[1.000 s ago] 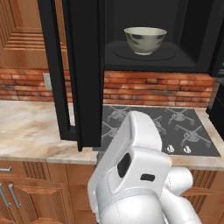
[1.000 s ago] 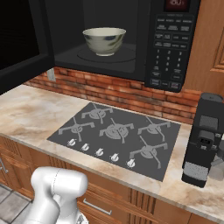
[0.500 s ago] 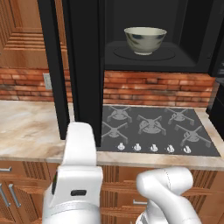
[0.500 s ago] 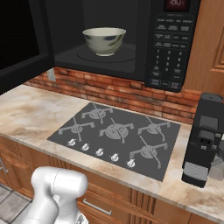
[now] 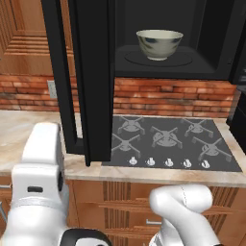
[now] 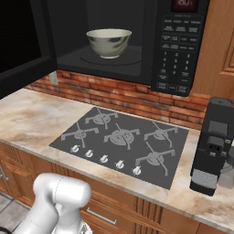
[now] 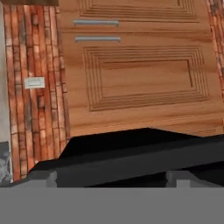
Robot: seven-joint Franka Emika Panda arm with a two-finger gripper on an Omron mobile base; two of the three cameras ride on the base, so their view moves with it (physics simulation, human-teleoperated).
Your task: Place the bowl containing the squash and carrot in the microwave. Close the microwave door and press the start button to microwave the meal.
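The beige marbled stone counter [image 6: 32,121] runs below a red brick backsplash and carries a flat dark grey cooktop [image 6: 121,139] set into it, with five spidery grey burner grates and a row of small white knobs along its near edge. At three o'clock from the cooktop, a slim black coffee machine [image 6: 212,146] stands upright on the counter. Above, the dark floor of the black microwave cavity [image 6: 73,57] bears a wide round cream-grey bowl [image 6: 109,42], sitting upright on a circular turntable.

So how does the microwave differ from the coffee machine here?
The microwave is a wide box mounted above the brick backsplash; the coffee machine is slim and stands on the counter. The microwave is open, its door swung out, with a pale bowl in the cavity; the coffee machine holds nothing visible. The microwave has a keypad and red display. Both are black.
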